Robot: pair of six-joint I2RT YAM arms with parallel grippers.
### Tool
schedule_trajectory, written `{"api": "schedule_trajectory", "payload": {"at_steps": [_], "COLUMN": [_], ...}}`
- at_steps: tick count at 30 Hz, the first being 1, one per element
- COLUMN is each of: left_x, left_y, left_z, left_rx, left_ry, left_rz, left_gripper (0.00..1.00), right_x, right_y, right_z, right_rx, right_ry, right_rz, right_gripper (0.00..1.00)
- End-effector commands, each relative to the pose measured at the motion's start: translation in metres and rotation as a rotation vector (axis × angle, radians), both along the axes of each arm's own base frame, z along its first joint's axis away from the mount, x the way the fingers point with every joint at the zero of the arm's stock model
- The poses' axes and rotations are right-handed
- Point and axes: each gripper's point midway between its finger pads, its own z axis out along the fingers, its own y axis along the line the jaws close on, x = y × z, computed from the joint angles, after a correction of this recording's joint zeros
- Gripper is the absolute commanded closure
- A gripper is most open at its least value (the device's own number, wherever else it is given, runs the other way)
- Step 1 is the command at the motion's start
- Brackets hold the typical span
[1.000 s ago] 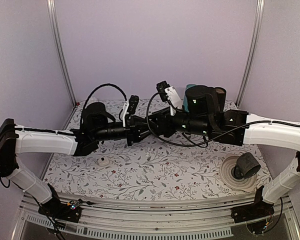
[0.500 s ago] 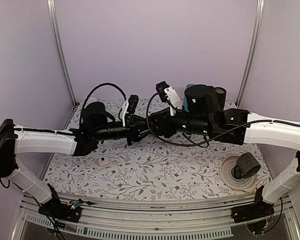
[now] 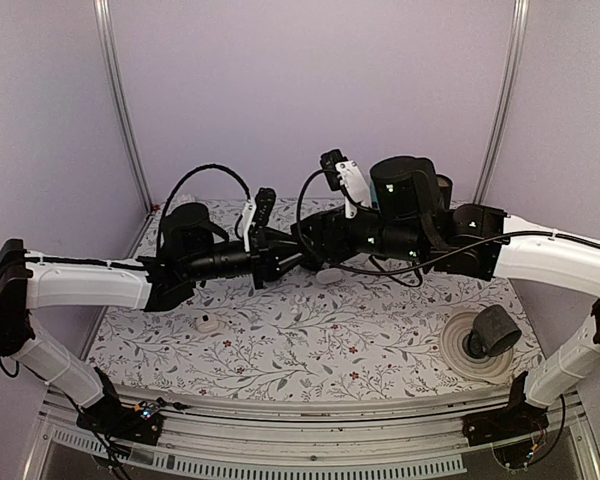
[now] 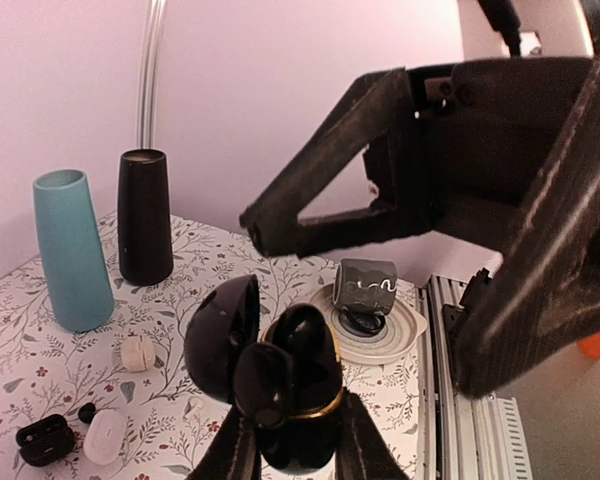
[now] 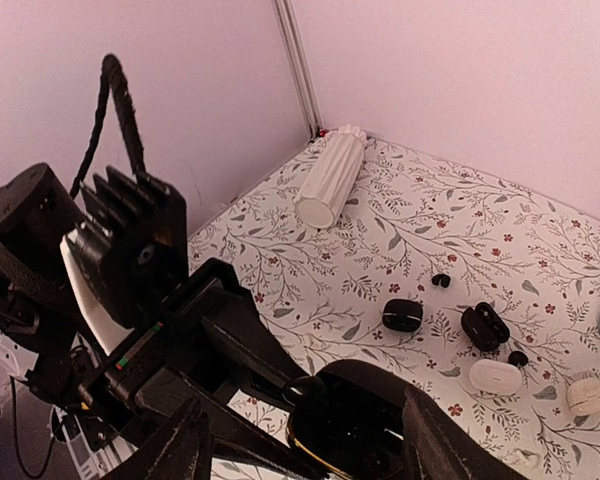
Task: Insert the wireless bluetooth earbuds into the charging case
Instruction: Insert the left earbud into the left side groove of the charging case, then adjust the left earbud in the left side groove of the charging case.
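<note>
My left gripper (image 4: 295,432) is shut on the black charging case (image 4: 310,440) with a gold rim, and the case's lid (image 4: 220,335) is swung open to the left. Two glossy black earbuds rest in the case's base, one near (image 4: 265,385) and one far (image 4: 305,328); the near one stands proud of the rim. My right gripper (image 5: 302,412) is open, its fingers (image 4: 380,150) spread wide just above the case. In the right wrist view an earbud (image 5: 305,390) shows at the case's rim (image 5: 325,455). From above, both grippers meet at mid-table (image 3: 302,250).
At the back stand a teal vase (image 4: 72,250) and a black vase (image 4: 143,217). A mug (image 4: 367,285) lies on a plate (image 4: 405,335). Other black cases (image 5: 402,314), a white case (image 5: 496,376), loose black earbuds (image 5: 440,281) and a white ribbed cylinder (image 5: 332,178) lie about.
My right gripper's jaws have spread wider and that arm has lifted and shifted slightly right. The left arm has held still with the case.
</note>
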Motion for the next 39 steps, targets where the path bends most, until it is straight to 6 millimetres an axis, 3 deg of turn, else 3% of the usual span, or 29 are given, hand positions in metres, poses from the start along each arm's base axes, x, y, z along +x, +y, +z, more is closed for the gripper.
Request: {"api": "schedule_trajectory", "payload": {"at_steps": [1,7,18,30,39], "left_x": [0.003,0.009,0.011,0.01,0.009], "left_y": [0.004,0.004,0.0,0.0,0.001], "left_z": [0.024,0.024,0.021,0.02,0.022], "left_rx": [-0.02,0.034,0.11,0.122,0.115], "left_ry": [-0.075,-0.129,-0.204,-0.217,-0.218], "left_rz": [0.046,0.139,0.224,0.234,0.238], "left_gripper": [1.0,1.0,1.0,1.0,1.0], "right_x": [0.013,0.028,0.034,0.042,0.042], "right_y": [-0.022,-0.031,-0.017,-0.026,-0.041], "right_z": [0.017,0.002,-0.012,-0.019,-0.02], "right_rx": [0.012,-0.01,-0.008,-0.022,-0.029], "right_ry": [0.045,0.158,0.226,0.239,0.238], "right_rz": [-0.154,-0.232,-0.211,-0.26,-0.276], "right_gripper": [0.27,0.14,0.0,0.0,0.1]}}
